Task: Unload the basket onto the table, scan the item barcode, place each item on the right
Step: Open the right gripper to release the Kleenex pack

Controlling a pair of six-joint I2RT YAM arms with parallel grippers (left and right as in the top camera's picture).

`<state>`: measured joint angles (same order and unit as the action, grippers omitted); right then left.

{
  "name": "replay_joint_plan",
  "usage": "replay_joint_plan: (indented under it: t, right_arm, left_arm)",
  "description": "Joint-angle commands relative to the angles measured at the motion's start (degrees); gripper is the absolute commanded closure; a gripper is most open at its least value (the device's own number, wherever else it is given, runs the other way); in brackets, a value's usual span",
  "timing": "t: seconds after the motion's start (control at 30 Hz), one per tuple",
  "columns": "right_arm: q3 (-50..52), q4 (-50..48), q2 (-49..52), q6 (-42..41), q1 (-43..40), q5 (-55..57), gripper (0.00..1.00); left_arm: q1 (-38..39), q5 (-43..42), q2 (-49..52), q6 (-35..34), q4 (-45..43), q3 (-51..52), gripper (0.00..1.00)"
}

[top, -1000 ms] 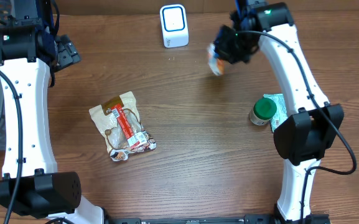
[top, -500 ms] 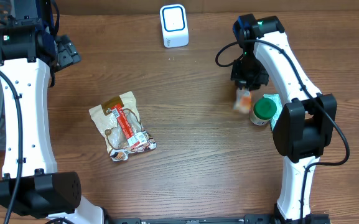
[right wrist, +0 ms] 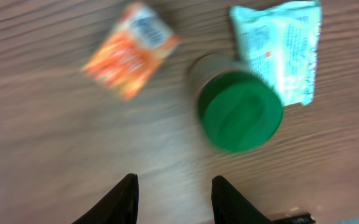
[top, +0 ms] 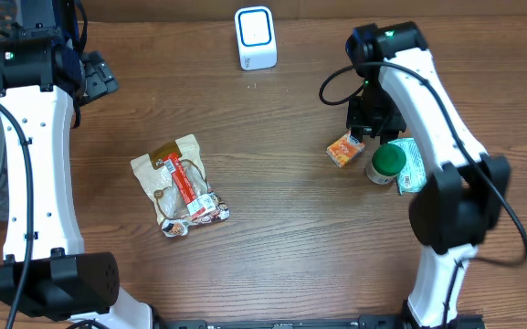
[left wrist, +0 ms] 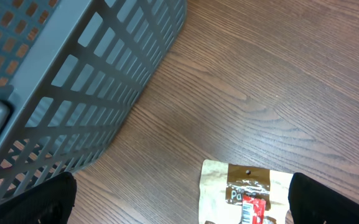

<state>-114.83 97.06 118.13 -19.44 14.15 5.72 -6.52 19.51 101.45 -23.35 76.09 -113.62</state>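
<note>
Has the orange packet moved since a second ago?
Yes. The orange packet has moved away from the scanner, down the overhead view, and now lies just left of the green-lidded bottle, free of the right gripper.

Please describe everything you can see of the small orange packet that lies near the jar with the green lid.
The orange packet is a small flat pouch, apparently of glossy film, orange with a white and blue patch at one end. Its print is too blurred to read. It lies flat on the wooden table, turned diagonally, beside the jar but apart from it. Only the table touches it. The right gripper is close by, open, and not in contact with it.
</note>
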Motion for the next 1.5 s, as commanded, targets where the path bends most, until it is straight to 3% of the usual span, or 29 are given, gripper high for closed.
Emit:
replay_joint_plan:
  t: [0.0,0.23,0.27,0.3,1.47]
  right_arm:
    - [1.0,0.0,-11.4,4.9,2.1,-5.9,0.61]
    - [7.3,0.0,-25.6,2.2,1.9,-5.8,0.59]
    - [7.9,0.0,-26.9,1.9,1.9,-5.8,0.35]
    - [8.0,0.0,-28.1,1.9,1.9,-5.8,0.00]
    - [8.0,-0.1,-29.9,1.9,1.9,-5.8,0.00]
  left_arm:
    - [-0.1,-0.1,-1.5,0.7,0.0,-1.2,0.00]
    - [-0.1,-0.1,-1.5,0.7,0.0,-1.2,0.00]
    - [-0.1,0.0,-1.5,0.7,0.0,-1.2,0.00]
    - [-0.1,-0.1,-1.5,0.7,0.0,-1.2,0.00]
    - [-0.1,-0.1,-1.5,0.7,0.0,-1.2,0.00]
